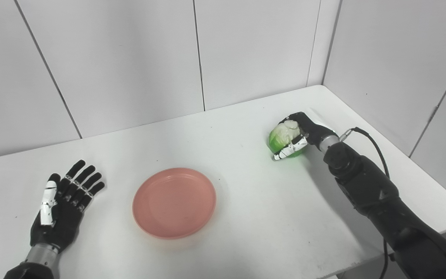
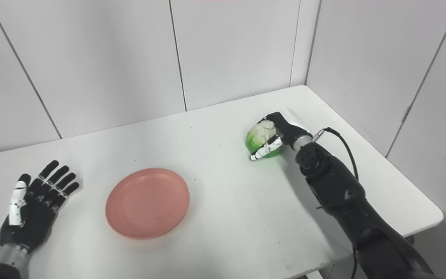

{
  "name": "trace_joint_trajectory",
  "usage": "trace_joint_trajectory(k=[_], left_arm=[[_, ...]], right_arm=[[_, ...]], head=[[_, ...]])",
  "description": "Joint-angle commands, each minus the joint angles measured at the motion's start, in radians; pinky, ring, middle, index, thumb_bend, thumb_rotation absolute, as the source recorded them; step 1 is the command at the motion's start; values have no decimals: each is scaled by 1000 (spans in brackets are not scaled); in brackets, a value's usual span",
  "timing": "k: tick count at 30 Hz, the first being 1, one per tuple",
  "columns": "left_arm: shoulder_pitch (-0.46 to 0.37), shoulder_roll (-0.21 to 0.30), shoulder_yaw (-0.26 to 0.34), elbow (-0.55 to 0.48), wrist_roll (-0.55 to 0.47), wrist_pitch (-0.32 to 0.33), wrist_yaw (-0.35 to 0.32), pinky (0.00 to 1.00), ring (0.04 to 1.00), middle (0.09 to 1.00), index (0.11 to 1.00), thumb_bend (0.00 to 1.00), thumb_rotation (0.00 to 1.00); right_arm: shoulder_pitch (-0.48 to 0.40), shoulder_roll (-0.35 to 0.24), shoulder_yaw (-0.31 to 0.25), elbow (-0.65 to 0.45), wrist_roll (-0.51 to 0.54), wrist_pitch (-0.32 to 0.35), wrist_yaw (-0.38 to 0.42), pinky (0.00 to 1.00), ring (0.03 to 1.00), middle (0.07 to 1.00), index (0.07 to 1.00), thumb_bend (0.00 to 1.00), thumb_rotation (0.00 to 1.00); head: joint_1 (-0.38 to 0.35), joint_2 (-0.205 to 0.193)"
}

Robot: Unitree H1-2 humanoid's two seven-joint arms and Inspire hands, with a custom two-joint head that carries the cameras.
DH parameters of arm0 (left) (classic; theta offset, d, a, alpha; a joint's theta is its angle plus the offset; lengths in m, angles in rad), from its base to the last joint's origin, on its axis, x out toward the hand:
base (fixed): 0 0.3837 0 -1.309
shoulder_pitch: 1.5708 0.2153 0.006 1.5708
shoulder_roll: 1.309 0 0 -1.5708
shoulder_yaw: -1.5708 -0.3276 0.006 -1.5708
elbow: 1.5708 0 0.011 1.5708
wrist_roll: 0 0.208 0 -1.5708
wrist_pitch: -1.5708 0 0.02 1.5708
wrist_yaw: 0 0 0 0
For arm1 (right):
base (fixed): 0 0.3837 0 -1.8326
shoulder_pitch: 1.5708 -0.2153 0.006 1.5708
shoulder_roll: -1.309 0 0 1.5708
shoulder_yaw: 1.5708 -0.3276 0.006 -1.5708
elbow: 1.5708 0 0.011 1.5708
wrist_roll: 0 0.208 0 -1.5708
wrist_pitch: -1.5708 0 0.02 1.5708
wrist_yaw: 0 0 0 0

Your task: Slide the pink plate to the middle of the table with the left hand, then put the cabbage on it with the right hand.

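Note:
The pink plate lies flat near the middle of the white table, with nothing on it. A green and white cabbage sits toward the back right, still low on the tabletop. My right hand is wrapped around it from the right, thumb across its front and fingers over its top. My left hand rests flat on the table at the front left, palm up with fingers spread, well apart from the plate.
White wall panels close in the table at the back and right. The table's right edge runs just past my right arm. A black cable loops off the right wrist.

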Motion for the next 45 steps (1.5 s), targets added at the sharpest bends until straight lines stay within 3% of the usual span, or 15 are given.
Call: trace_joint_trajectory(k=[1,6,10,19,33,37,40,45], left_arm=[[50,-6,-5,52,22,43,23,804,815,818,810,494,889],[52,-24,-7,35,20,46,32,811,822,826,813,488,891],[62,-38,-14,0,23,55,46,812,823,829,818,479,908],[97,-79,-40,-128,48,87,132,805,827,836,823,469,923],[131,-192,-90,-291,108,150,298,892,888,890,871,431,1000],[130,-221,-100,-322,128,172,340,913,898,899,887,402,1000],[125,-232,-105,-318,138,167,349,913,897,900,889,393,1000],[116,-249,-104,-314,138,171,361,909,895,897,887,387,1000]], right_arm=[[11,-2,-21,-58,10,39,3,380,388,492,543,513,0],[30,3,-33,-254,8,122,43,390,398,490,541,514,0],[26,15,-25,-371,3,136,70,397,408,489,534,516,0],[-21,79,27,-535,-12,190,143,385,415,491,528,517,0],[-72,209,152,-523,-17,88,191,351,378,498,543,511,0],[-67,246,188,-506,-27,61,189,392,399,496,524,515,0],[-65,268,216,-497,-53,77,193,395,390,488,530,515,0],[-54,285,239,-460,-44,20,196,411,396,477,534,515,0]], head=[[1,1],[33,-4],[59,-5],[122,-7],[351,9],[404,16],[422,18],[449,30]])
